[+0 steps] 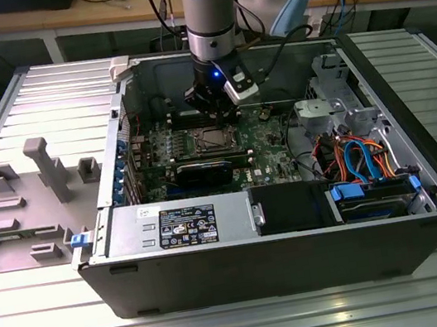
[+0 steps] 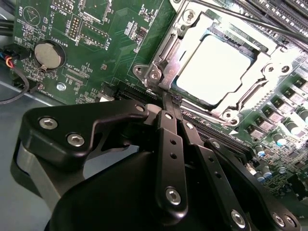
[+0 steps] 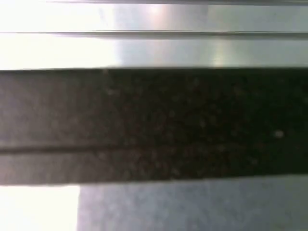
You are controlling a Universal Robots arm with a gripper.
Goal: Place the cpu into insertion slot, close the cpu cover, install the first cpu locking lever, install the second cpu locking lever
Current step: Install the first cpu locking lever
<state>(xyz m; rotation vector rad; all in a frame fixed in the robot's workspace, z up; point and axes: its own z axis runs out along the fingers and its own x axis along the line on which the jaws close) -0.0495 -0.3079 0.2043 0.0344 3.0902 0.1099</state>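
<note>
The cpu point(image 2: 216, 70) lies flat in the insertion slot point(image 2: 188, 33), its pale metal top showing bright through the cut-out of the cpu cover point(image 2: 262, 72), which appears to be folded down around it. So placing the chip and closing the cover look done, and the step in hand is judged to be one of the two locking levers.

In the second wrist view a thin dark lever rod point(image 2: 240, 15) runs along the far side of the socket, and a hooked metal latch point(image 2: 155, 74) sits at the near corner — whether either lever is fully home cannot be told. Seating a lever calls for a push down and sideways until the rod tucks under its hook, with little room for error among the small parts of the motherboard point(image 2: 91, 43).

The gripper point(image 2: 172, 100) has its two black fingers drawn together to a narrow point, with nothing seen held between them; the tip sits just beside the socket's near corner, close to the latch — contact cannot be confirmed. In the exterior view the gripper point(image 1: 214, 114) hangs inside the open computer case point(image 1: 410, 106), just above the socket.
</note>
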